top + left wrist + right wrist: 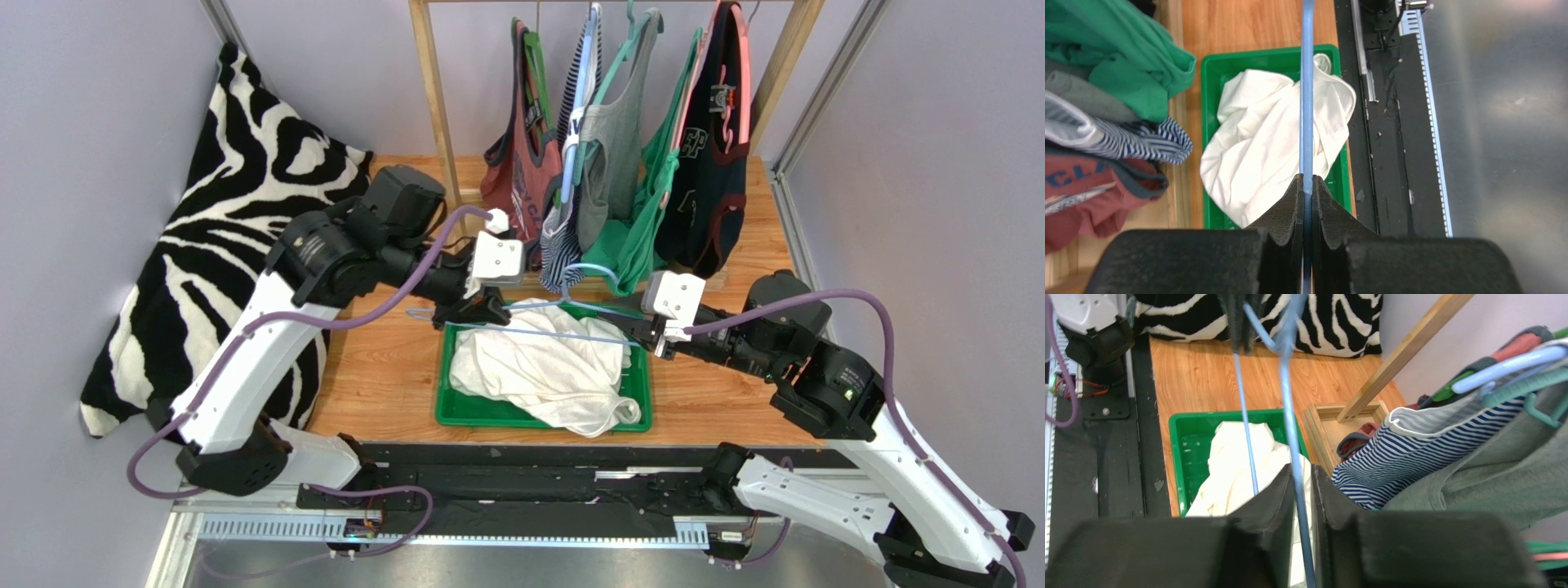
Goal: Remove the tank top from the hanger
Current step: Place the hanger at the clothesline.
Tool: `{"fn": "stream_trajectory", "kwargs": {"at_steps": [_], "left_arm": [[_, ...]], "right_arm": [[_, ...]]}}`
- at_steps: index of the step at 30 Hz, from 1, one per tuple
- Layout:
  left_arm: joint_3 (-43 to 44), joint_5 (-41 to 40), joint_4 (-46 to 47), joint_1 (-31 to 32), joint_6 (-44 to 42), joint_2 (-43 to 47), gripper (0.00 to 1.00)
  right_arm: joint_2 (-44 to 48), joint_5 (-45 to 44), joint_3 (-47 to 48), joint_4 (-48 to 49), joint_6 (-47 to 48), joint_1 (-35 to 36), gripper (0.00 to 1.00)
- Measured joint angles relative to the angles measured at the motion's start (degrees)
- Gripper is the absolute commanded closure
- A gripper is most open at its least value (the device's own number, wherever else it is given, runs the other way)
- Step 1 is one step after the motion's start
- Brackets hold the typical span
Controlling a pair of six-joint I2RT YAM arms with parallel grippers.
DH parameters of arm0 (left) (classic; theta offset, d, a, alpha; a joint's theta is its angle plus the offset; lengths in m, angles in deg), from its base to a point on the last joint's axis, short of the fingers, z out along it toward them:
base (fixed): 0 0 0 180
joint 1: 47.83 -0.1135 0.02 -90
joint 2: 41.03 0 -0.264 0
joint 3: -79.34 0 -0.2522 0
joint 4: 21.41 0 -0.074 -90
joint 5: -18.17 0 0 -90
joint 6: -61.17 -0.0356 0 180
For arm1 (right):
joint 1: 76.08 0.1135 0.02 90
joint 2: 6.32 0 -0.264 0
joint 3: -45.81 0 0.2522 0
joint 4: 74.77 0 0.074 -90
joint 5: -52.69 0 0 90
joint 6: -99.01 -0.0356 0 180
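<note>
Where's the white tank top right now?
Top view: the white tank top lies crumpled in the green tray at table centre, in front of the clothes rack and under the blue hanger.

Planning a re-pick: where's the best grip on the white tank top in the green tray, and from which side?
Probably pinch the white tank top at its bunched near-right end, where it humps over the rim of the green tray. Come down from the near side: the blue hanger crosses above its far half.
</note>
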State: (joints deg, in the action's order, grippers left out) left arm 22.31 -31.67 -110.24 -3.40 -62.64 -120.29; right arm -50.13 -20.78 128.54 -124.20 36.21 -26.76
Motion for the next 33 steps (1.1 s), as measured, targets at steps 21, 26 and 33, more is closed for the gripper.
{"fn": "stream_trajectory", "kwargs": {"at_steps": [21,26,33], "left_arm": [[-10.73,-23.10,-1.05,-22.69,16.96,32.33,1.00],[-10.08,-31.61,2.01,-24.24,21.57,26.86,1.00],[-4.00,-39.12,5.27,-24.65,27.06,16.61,1.00]], "right_arm": [[2.43,-29.22,1.77,14.05,-9.07,-0.28,0.51],[-0.66,-31.04,4.26,13.11,-12.94,-0.31,0.50],[-0.94,-31.45,4.13,11.82,-17.20,-0.31,0.51]]}}
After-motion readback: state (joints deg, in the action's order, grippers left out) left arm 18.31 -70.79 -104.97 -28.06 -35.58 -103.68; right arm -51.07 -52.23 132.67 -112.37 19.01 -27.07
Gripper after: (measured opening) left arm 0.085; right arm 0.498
